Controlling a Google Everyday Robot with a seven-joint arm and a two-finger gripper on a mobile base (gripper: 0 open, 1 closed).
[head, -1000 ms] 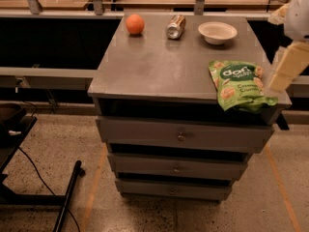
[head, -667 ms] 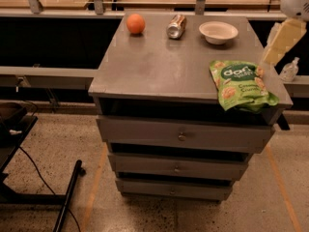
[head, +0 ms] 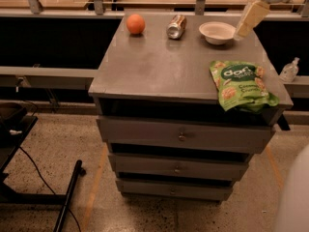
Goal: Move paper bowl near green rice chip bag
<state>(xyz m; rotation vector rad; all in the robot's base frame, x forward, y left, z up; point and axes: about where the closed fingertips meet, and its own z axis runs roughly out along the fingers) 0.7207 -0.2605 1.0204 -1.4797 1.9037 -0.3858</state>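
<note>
The gripper [head: 241,31] hangs at the back right of the cabinet top [head: 159,64], its tip just beside the right rim of the paper bowl [head: 217,32]. Whether it is spread or pressed together I cannot tell, and contact with the bowl is unclear.

The bowl sits near the back edge, with the right edge of the top close behind the gripper. The green rice chip bag [head: 241,86] lies well forward of the bowl at the front right corner, drooping over the front edge. Bare surface lies between bowl and bag.

A tipped can [head: 176,26] lies left of the bowl, and an orange [head: 135,24] sits farther left.

A second ago the gripper was lower, beside the bag; it has moved back to the bowl. The bowl, bag, can and orange have not shifted.
</note>
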